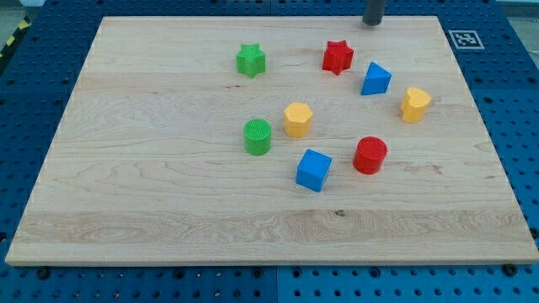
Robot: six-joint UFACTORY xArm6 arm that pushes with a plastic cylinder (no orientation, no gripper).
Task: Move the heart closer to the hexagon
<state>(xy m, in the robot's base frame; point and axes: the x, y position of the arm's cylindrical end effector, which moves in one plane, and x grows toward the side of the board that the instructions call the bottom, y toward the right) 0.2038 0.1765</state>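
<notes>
The yellow heart (414, 103) lies at the right of the wooden board (152, 185). The yellow hexagon (297, 119) lies near the middle, to the heart's left. My tip (372, 23) is at the view's top edge, above the blue triangle (376, 79) and up and left of the heart, touching no block.
A red star (338, 56) and a green star (250, 60) lie near the top. A green cylinder (258, 136) sits left of the hexagon. A blue cube (313, 169) and a red cylinder (370, 155) lie below, between hexagon and heart.
</notes>
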